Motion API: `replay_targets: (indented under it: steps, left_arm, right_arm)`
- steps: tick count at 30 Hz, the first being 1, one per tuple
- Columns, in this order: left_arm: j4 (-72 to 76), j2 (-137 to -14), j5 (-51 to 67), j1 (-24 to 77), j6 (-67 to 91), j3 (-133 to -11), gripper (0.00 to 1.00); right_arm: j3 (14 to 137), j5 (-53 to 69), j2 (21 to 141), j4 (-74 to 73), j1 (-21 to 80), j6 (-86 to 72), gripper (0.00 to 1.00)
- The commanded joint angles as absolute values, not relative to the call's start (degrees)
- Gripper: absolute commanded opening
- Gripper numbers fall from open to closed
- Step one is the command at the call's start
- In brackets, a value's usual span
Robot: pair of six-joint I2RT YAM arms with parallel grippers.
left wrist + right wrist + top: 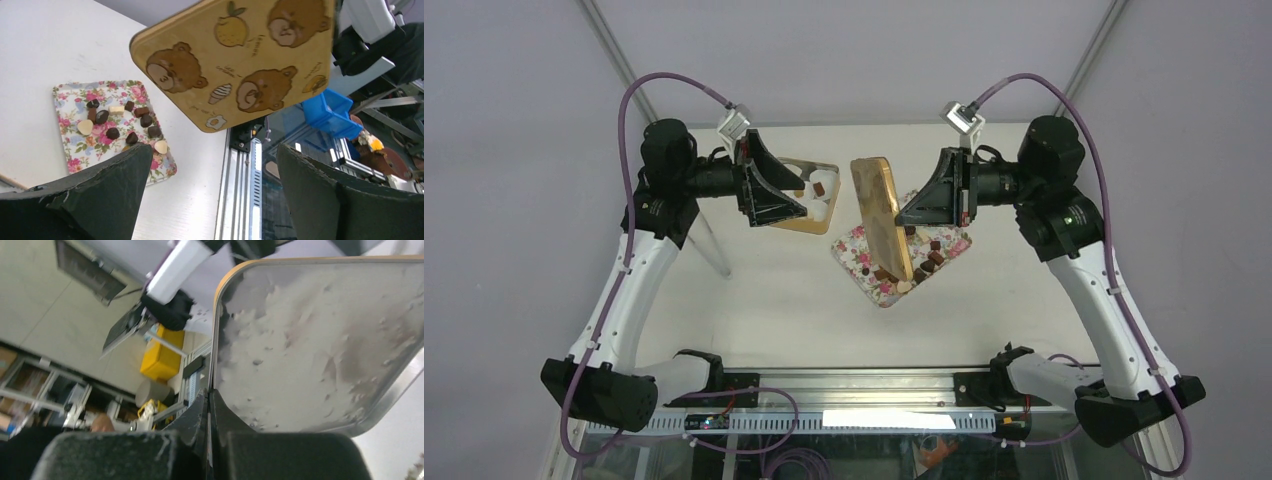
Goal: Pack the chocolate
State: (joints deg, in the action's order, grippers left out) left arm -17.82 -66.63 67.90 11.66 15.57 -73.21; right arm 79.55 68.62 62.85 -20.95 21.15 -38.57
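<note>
Fingers point(95, 200) of left gripper point(802, 202) spread wide above gold box point(796, 227). Lid point(882, 215) hangs upright over flowered tray point(849, 255) of chocolate point(112, 133), pinched by right gripper point(904, 217). Thin pinch; slip would drop lid, scattering pieces.

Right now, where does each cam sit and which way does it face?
Top external: above and behind the bases, looking down; both arms, left gripper near the gold box, right gripper holding the lid on edge above the floral tray.
Left wrist: faces the lid's printed side and the tray's chocolate; own open fingers at bottom.
Right wrist: close on the lid's bare inner side; own fingers shut on its edge.
Shared: lid in all three; tray in top and left wrist.
</note>
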Motion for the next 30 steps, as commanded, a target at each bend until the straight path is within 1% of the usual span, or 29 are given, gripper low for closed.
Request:
replay_targets:
  steps: [1,4,9,13,20,24,28,30]
  left_arm:
    - [-13.5,-66.8,74.5,12.0,11.4,-73.7,0.99]
    - [-14.3,-66.7,74.4,12.0,9.8,-74.7,0.99]
    - [-14.2,-68.6,77.0,12.0,14.7,-73.7,0.99]
    - [-13.5,-69.3,79.3,12.0,18.3,-72.6,0.99]
    - [-11.3,-68.5,78.5,12.0,16.8,-70.2,0.99]
    - [-13.6,-66.5,77.6,10.3,10.4,-70.4,0.99]
    - [-23.9,-63.5,74.7,9.5,-8.0,-73.4,0.99]
    - [-24.3,-62.3,73.7,9.6,-13.6,-72.8,0.99]
  right_arm:
    - [85.1,75.2,64.2,-16.5,25.2,-38.2,0.0]
    - [86.5,74.1,65.4,-19.1,26.6,-36.6,0.0]
    - [86.1,70.2,65.6,-13.0,28.2,-40.3,0.0]
    - [85.3,69.8,65.9,-7.0,28.5,-43.7,0.0]
    - [84.9,70.6,66.4,-6.3,29.5,-43.7,0.0]
    - [84.9,72.4,66.4,-10.0,30.0,-40.8,0.0]
    - [85.9,73.9,66.0,-24.2,30.1,-31.9,0.0]
    - [85.6,74.6,65.8,-29.3,30.3,-28.6,0.0]
